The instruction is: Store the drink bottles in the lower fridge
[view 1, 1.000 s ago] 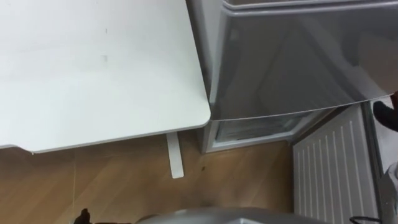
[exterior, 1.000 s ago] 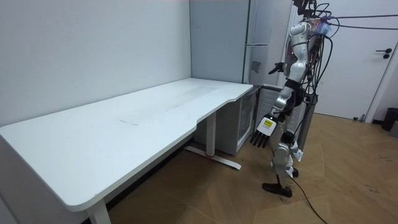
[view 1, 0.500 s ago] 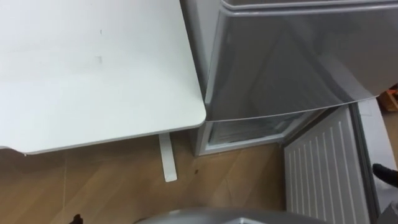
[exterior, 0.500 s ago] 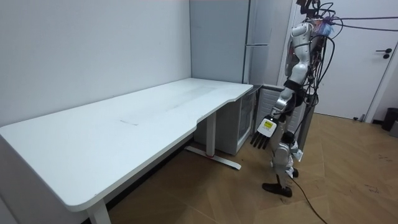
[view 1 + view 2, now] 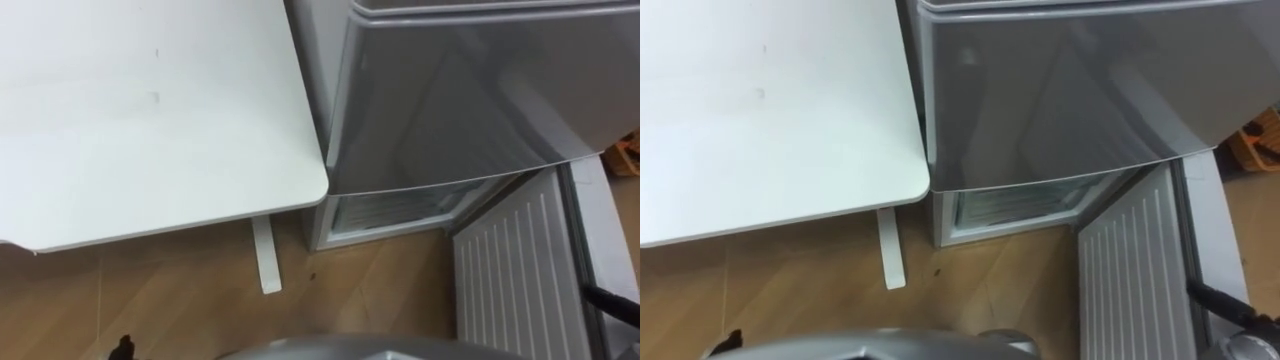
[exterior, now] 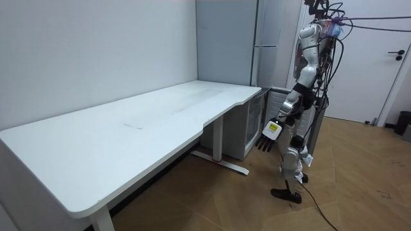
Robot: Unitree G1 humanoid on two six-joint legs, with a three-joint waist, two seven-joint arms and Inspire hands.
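I stand facing a grey fridge at the end of the white table. Its lower compartment is open, with pale shelves showing inside. The lower door is swung out to my right, white ribbed inner side up. My left hand hangs beside my thigh with relaxed fingers and holds nothing. A dark part of my right hand shows at the lower right edge, beside the open door. I see no drinks.
The white table fills my left side, its rounded corner close to the fridge. One table leg foot rests on the wooden floor. A white room door is behind me.
My right arm has come down from chest height, and its hand has dropped along the eye view's right edge. My left hand swung slightly. The eye view shifted a little.
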